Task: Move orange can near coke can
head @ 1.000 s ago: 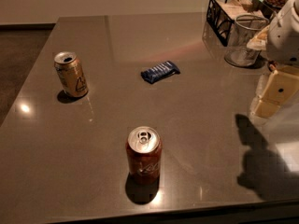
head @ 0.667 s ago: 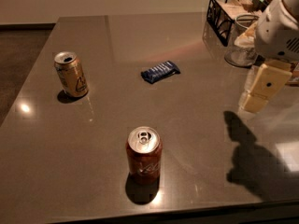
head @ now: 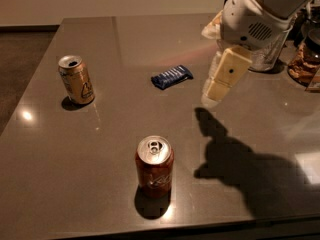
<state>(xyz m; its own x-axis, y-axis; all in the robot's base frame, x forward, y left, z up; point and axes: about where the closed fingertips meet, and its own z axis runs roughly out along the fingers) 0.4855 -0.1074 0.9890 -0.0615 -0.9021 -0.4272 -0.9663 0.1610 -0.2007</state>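
We find the orange can [head: 76, 80] untouched, well apart from the coke can [head: 154, 167]; the empty gripper [head: 214, 94], fully open, hovers above the tabletop [head: 75, 194], away from both.

The glossy grey-brown bench [head: 100, 184] carries 1 blue snack packet [head: 171, 77], lying flat just off centre toward 12 o'clock. At 2 o'clock stands a clear glass container [head: 267, 60], partly hidden. A dark holder [head: 305, 59] with brownish contents sits at 3 o'clock, cut by the edge. The gripper [head: 216, 90] hangs at 2 o'clock, apart from the packet.
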